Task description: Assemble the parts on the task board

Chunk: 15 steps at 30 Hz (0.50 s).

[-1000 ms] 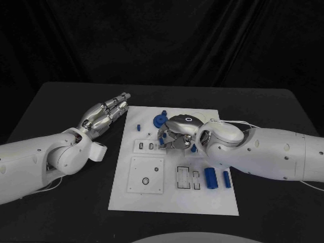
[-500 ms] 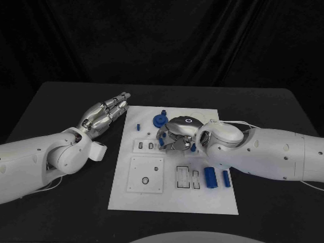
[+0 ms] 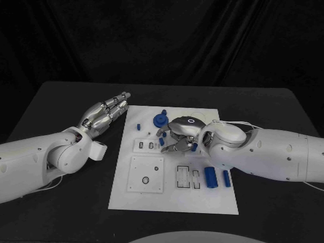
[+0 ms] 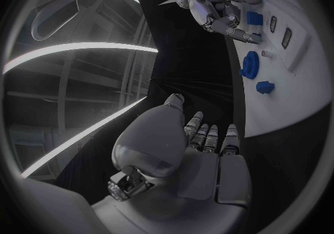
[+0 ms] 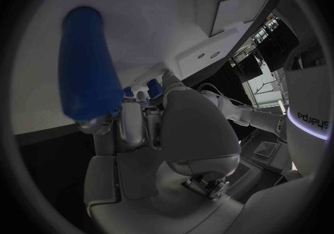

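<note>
Shifted slightly toward the tabletop's right edge, right hand releases a blue part over the task board; left hand lies extended, empty.

I see the black table spreading wide, its matte surface reaching out to the left, right and near sides. Its far edge runs straight with rounded corners. Behind it, I see a black curtain hanging in soft vertical folds across the whole far side, dark from one edge to the other.
</note>
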{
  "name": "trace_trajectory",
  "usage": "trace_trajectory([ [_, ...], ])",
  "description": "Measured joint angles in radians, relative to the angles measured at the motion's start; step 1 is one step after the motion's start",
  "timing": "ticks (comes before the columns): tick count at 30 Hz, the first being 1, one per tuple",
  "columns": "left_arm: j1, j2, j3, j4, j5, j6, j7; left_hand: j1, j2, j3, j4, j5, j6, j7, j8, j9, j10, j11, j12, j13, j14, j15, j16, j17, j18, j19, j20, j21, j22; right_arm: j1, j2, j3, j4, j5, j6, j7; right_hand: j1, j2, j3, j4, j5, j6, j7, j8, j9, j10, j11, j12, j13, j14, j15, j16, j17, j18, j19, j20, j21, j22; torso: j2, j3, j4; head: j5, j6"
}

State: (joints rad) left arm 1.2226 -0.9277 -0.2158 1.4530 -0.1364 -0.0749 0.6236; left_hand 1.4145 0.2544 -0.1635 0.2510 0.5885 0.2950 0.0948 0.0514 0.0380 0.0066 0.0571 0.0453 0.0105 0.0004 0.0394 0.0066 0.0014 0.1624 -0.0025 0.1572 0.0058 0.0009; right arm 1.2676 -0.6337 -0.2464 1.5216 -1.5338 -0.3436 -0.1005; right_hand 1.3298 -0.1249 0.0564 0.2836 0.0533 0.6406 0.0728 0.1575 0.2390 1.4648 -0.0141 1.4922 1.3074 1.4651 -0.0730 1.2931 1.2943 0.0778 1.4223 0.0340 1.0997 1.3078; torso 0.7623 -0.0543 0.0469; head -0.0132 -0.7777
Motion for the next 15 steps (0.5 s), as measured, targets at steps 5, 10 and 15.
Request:
trace_trajectory([
  [5, 0.000, -0.002, 0.000, 0.001, 0.000, 0.000, 0.000, 0.000, 0.000, 0.000, 0.000, 0.000, 0.000, 0.000, 0.000, 0.000, 0.000, 0.000, 0.000, 0.000, 0.000, 0.000, 0.000, 0.000, 0.000, 0.000, 0.000, 0.000, 0.000, 0.011, -0.023, -0.001, 0.026, 0.000, -0.041, 0.012, -0.037, -0.037, -0.004, 0.009, 0.000, -0.034, -0.001, -0.011, -0.021, 0.000, 0.000, 0.001, 0.000, 0.000, 0.000, 0.005, 0.001, 0.000, 0.000, 0.000, 0.000, 0.000, 0.000, 0.0000, -0.0001, 0.004, -0.001],
  [10, 0.000, -0.005, 0.000, 0.005, 0.000, -0.006, 0.001, 0.004, -0.004, 0.000, 0.000, 0.000, 0.007, 0.000, 0.000, 0.001, 0.004, 0.004, 0.005, 0.001, 0.000, 0.000, 0.000, 0.000, 0.000, 0.004, 0.004, 0.000, 0.000, 0.063, -0.055, -0.001, 0.069, 0.000, -0.109, 0.025, -0.079, -0.029, -0.013, 0.011, 0.000, -0.020, 0.001, -0.008, -0.026, 0.000, 0.000, 0.001, 0.000, 0.000, 0.000, 0.005, 0.004, 0.000, 0.003, -0.003, 0.007, 0.000, 0.000, 0.0000, 0.0000, 0.009, -0.002],
  [15, 0.000, -0.011, 0.000, 0.012, 0.000, -0.021, 0.003, 0.011, -0.016, 0.006, -0.012, 0.005, 0.018, 0.011, 0.004, 0.001, 0.008, 0.008, 0.013, 0.003, 0.000, 0.012, 0.000, 0.000, 0.000, 0.004, 0.025, 0.000, 0.000, 0.135, -0.101, 0.001, 0.119, 0.000, -0.170, 0.038, -0.108, -0.041, -0.030, 0.014, 0.000, -0.014, -0.001, -0.003, -0.031, 0.000, 0.000, 0.000, 0.000, 0.000, 0.000, 0.009, 0.005, 0.000, 0.003, -0.004, 0.007, 0.000, 0.000, -0.0001, 0.0000, 0.013, 0.002],
])
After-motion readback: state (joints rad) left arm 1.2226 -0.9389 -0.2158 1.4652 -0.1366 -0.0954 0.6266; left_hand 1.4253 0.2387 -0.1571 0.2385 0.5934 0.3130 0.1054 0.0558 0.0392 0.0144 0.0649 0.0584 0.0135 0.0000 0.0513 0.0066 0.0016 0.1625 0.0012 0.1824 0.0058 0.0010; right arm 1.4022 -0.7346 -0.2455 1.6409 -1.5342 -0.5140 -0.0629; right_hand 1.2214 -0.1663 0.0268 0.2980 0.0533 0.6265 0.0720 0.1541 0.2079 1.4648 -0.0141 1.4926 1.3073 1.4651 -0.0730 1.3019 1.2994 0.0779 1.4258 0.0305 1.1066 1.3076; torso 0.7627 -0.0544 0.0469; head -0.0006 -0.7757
